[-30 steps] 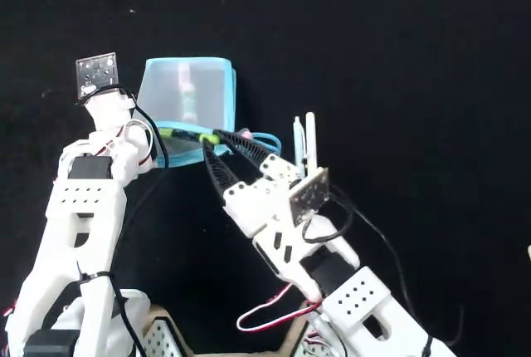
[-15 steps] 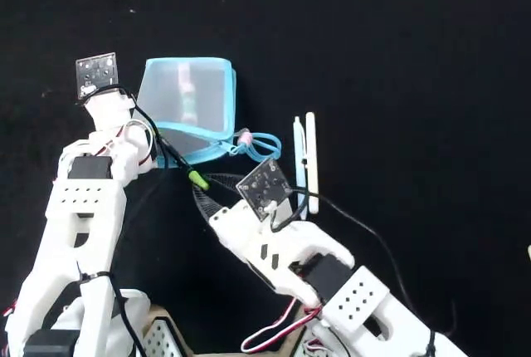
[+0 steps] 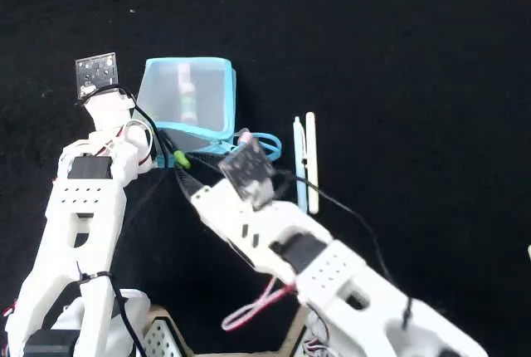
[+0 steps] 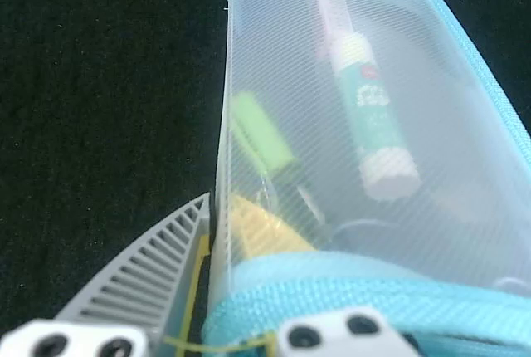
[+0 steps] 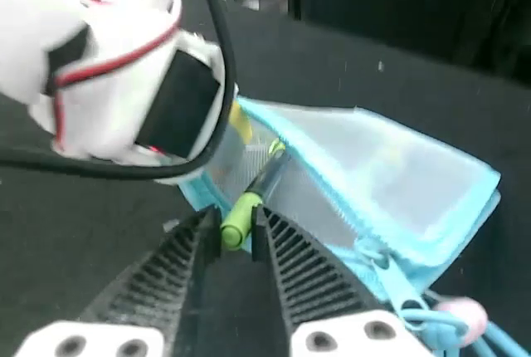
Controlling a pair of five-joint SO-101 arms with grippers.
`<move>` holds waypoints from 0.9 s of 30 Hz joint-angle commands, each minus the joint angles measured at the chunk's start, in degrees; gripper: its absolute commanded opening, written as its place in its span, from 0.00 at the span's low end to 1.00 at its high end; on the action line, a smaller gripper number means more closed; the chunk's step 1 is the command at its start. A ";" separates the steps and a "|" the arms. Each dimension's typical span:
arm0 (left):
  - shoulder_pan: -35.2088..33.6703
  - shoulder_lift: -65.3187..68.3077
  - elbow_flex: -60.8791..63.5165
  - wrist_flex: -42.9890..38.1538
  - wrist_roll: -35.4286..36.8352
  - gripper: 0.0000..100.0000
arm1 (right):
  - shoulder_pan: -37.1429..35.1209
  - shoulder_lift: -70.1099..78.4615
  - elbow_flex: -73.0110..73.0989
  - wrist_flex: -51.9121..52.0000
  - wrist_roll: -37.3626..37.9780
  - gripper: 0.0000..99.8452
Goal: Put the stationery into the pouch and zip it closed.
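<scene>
We see the right gripper clamped on a green pen. Its two dark ribbed jaws press on the pen's green end, and the barrel runs out ahead of the fingertips, its far tip at the open mouth of the pouch. The left gripper sits just beyond that tip, closed on the pouch's blue zip edge at one corner, with the mesh wall stretching away from its grey jaw. Past those jaws, inside the pouch, lies a pink-and-green stick. The zip pull, with its pink bead, rests close beside the right gripper. A light blue pen and a white pen lie side by side on the black table, off to the side of the right gripper's wrist and apart from the pouch.
</scene>
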 commanded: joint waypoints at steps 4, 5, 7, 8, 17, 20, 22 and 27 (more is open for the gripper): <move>0.04 1.32 2.33 0.18 0.79 0.03 | -1.41 11.74 -8.57 -1.41 0.26 0.11; 0.04 1.32 2.33 0.18 0.79 0.03 | -1.93 11.74 -8.48 -1.41 0.18 0.16; 0.04 1.32 2.33 0.18 0.79 0.03 | -3.34 11.65 -8.31 -0.18 0.18 0.25; 0.13 1.32 2.33 0.18 0.79 0.03 | -4.48 11.03 -8.31 0.97 0.18 0.27; 0.13 1.32 2.33 0.18 0.79 0.03 | -6.86 -11.56 -7.87 22.59 0.00 0.28; 0.13 1.32 2.33 0.18 0.79 0.03 | -1.85 -20.26 -8.13 30.51 -0.09 0.28; 0.13 1.32 2.33 0.18 0.79 0.03 | 4.75 -25.10 -8.04 32.88 -0.18 0.28; 0.13 1.32 2.33 0.18 0.79 0.03 | 22.24 -29.05 -6.73 33.32 -2.29 0.25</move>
